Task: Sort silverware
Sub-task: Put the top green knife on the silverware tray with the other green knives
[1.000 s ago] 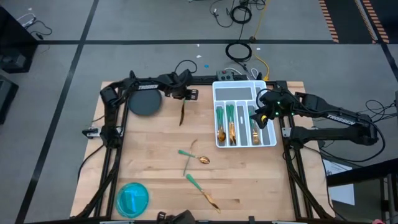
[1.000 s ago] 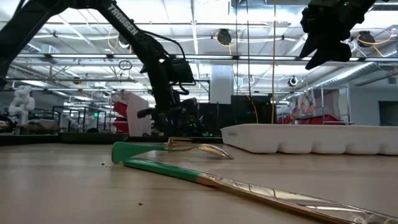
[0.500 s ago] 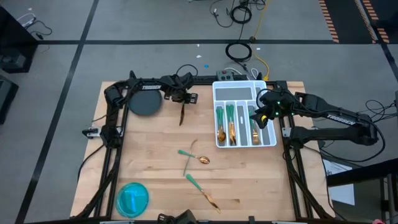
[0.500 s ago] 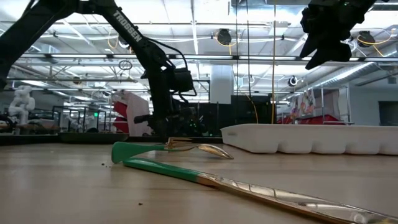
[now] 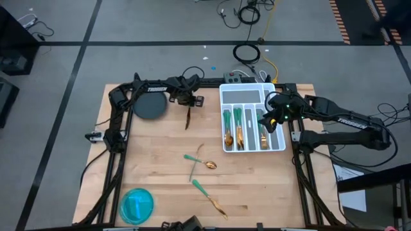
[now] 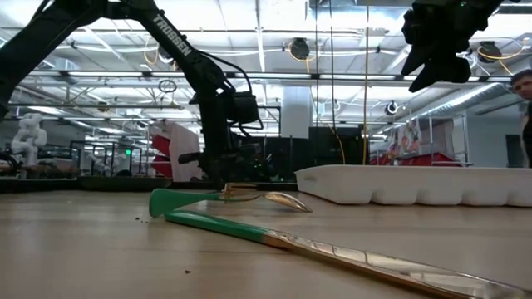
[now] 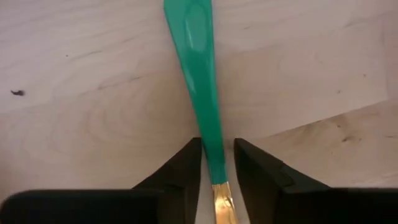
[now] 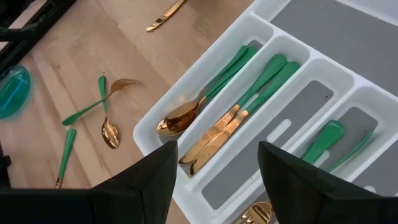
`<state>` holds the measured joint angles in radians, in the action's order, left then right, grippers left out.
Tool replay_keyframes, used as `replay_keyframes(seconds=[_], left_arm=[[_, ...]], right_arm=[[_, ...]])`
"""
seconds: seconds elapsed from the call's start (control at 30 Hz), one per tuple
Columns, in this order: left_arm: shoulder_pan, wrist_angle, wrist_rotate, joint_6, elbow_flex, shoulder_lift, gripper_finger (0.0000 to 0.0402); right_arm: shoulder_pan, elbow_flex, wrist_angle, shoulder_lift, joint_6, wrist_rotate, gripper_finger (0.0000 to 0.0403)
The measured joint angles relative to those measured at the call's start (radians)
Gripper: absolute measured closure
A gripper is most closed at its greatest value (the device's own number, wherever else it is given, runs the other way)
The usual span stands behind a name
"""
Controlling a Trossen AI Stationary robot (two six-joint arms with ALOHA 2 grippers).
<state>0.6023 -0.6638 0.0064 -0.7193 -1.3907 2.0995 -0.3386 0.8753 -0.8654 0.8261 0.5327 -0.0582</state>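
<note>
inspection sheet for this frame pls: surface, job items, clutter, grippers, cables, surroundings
Surface: wooden table, a few dark specks.
Job's things: spoons and knives in white tray; three loose pieces mid-table; one more at far edge.
Clutter: blue bowl, dark round disc.
Grippers: left gripper straddles teal handle on table; right gripper open above tray.
Cables: coiled on floor.
Surroundings: person at low view's edge.

The table [image 5: 154, 167] was pale wood, matt and grained. The silverware [image 7: 202, 81] had smooth, glossy green plastic-looking handles and polished gold metal heads that mirrored the light. The tray [image 8: 348, 37] was smooth white plastic, matt grey inside. The bowl [image 5: 137, 205] looked translucent blue plastic. The fingers [image 7: 180, 180] were matt black.
</note>
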Motion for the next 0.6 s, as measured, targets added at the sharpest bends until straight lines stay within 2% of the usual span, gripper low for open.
replay_keyframes(seconds=[0.27, 0.6], left_arm=[[0.006, -0.007, 0.014, 0.02, 0.002, 0.0, 0.0354], [0.014, -0.007, 0.047, 0.027, 0.003, 0.0, 0.0373]], right_arm=[[0.0, 0.0, 0.0, 0.0, -0.002, 0.0, 0.0188], [0.0, 0.0, 0.0, 0.0, -0.006, 0.001, 0.0188]])
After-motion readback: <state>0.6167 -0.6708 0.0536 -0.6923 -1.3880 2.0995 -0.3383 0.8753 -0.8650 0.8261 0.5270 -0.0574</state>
